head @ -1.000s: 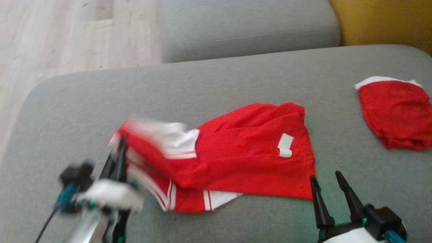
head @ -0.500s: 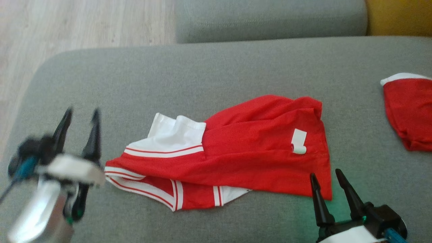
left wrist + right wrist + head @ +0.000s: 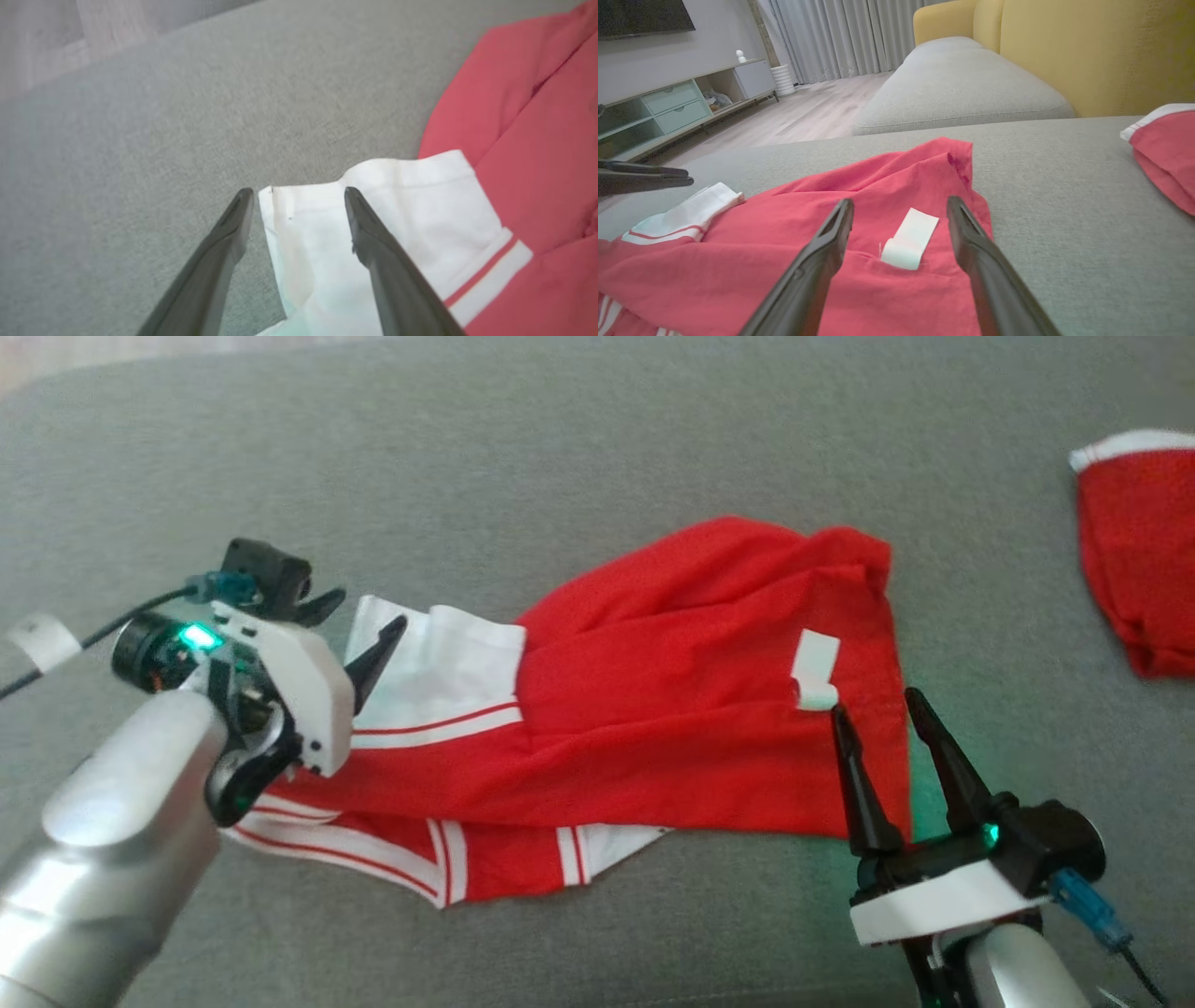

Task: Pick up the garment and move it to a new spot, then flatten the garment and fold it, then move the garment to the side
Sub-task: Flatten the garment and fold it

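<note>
Red garment lies crumpled on grey cushion, long axis left-right. Left gripper wide open, straddling white far-left corner. Right gripper wide open at near-right hem.

red garments: 2 | white label: 1 | grey cushions: 2 | dark fingers: 4

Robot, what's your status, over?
Left hand open over white sleeve. Right hand open by white label. Red jersey crumpled on grey cushion. Second red garment apart, far right.
</note>
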You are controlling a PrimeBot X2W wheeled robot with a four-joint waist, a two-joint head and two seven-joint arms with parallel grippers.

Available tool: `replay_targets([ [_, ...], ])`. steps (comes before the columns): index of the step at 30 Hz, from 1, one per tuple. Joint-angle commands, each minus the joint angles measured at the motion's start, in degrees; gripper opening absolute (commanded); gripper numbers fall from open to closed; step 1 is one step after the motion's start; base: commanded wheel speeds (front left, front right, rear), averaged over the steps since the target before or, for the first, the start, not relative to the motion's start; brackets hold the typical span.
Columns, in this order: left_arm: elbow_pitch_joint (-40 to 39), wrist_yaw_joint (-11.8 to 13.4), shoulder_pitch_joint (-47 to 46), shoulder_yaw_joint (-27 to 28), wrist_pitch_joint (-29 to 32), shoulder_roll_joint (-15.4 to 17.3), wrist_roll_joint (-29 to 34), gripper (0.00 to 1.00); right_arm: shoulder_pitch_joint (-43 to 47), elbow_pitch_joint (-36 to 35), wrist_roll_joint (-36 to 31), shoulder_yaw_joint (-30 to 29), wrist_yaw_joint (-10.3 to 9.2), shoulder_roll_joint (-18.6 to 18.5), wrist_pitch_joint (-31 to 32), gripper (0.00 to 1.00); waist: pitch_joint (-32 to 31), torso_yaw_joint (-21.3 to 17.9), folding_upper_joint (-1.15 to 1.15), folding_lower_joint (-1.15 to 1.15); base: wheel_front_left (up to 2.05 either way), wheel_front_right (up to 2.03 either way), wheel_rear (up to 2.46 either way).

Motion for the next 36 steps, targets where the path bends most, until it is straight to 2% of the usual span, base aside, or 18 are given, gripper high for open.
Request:
replay_targets([
  [1,-1.0,0.1,-3.7,1.8,0.8,3.3,-1.3,1.0,-1.1,-1.8,-0.2,1.4,0.37,-0.8,-0.2,1.0,1.8,-2.0,0.0,-0.02,0.0,0.0,0.0],
  [6,0.1,0.1,-5.2,-2.6,3.8,6.5,-5.7,0.99,-1.4,-1.6,0.2,1.5,0.37,-0.5,-0.2,1.0,3.0,-4.0,0.0,-0.02,0.0,0.0,0.0],
  [7,0.5,0.1,-5.5,-3.3,3.7,7.0,-6.0,0.58,-1.4,-1.6,0.3,1.5,0.37,-0.4,-0.2,1.0,3.1,-4.3,0.0,-0.02,0.0,0.0,0.0],
  [8,0.8,0.1,-5.8,-3.8,3.3,7.4,-6.3,0.32,-1.3,-1.6,0.4,1.5,0.37,-0.3,-0.2,1.0,3.1,-4.5,0.0,-0.02,0.0,0.0,0.0],
  [9,1.2,0.1,-6.0,-4.1,2.7,7.6,-6.6,0.09,-1.3,-1.6,0.4,1.5,0.37,-0.3,-0.2,1.0,3.0,-4.6,0.0,-0.02,0.0,0.0,0.0],
  [10,1.6,0.1,-6.2,-4.5,2.3,7.8,-6.9,0.0,-1.2,-1.5,0.5,1.5,0.37,-0.2,-0.2,1.0,2.8,-4.7,0.0,-0.02,0.0,0.0,0.0],
  [16,2.4,0.1,-8.3,-6.5,-1.0,8.2,-8.3,0.0,-0.4,-1.0,0.2,0.9,0.37,-0.4,-0.2,1.0,0.7,-4.0,0.0,-0.02,0.0,0.0,0.0],
  [25,0.6,0.1,-11.8,-8.9,-8.5,9.1,-7.7,0.0,-3.2,2.5,3.6,0.7,0.37,-3.8,-0.2,1.0,-1.7,-1.3,0.0,-0.02,0.0,0.0,0.0],
  [29,-0.3,0.1,-13.1,-10.6,-10.6,9.2,-7.7,0.0,-7.3,10.1,7.2,4.4,0.37,-8.3,-0.2,1.0,-2.4,0.2,0.0,-0.02,0.0,0.0,0.0],
  [36,-1.3,0.1,-15.2,-13.0,-12.6,9.2,-7.9,0.0,-14.9,21.8,15.2,9.4,0.37,-13.2,2.9,1.0,-1.9,2.4,0.0,-0.02,0.0,0.0,0.0],
])
